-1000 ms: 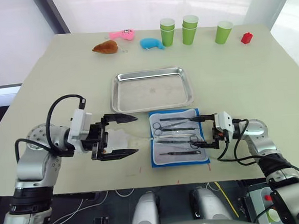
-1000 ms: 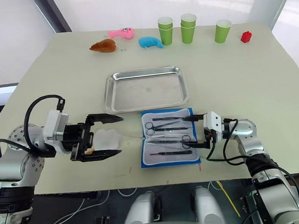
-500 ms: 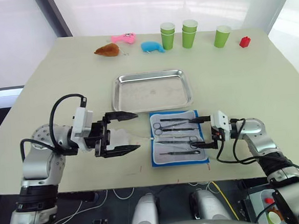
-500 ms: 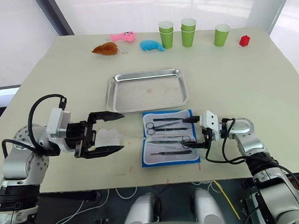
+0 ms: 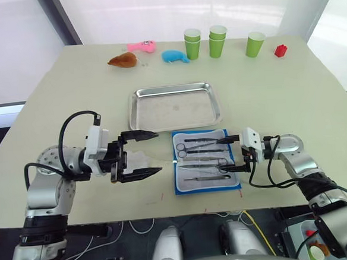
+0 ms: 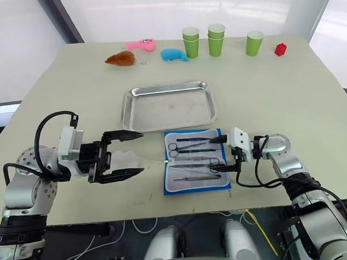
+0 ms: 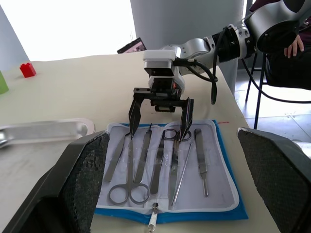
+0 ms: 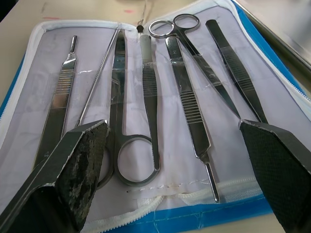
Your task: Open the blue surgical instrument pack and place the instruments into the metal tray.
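The blue surgical instrument pack (image 5: pixel 205 161) lies open near the table's front edge, pale lining up. Several silver instruments (image 8: pixel 184 102) rest side by side in it: ring-handled scissors, tweezers and straight tools. The metal tray (image 5: pixel 175 106) sits just behind the pack with nothing in it. My right gripper (image 5: pixel 223 155) is open, its fingers low over the pack's right end and straddling the instruments; it is the right gripper (image 7: pixel 158 132) facing the left wrist camera. My left gripper (image 5: pixel 158 152) is open left of the pack, its fingers on either side of a pale sheet (image 5: pixel 139 163) lying on the table.
Along the far edge stand green cups (image 5: pixel 218 40), a red block (image 5: pixel 280 50), and brown (image 5: pixel 123 60), pink (image 5: pixel 142 46) and blue (image 5: pixel 174 56) plush toys. A person (image 7: pixel 286 63) sits beyond the table's right side. The pack lies close to the table's front edge.
The camera view has shifted a little. My left gripper has edged toward the pack with its fingers still wide open. My right gripper is still over the pack's right end.
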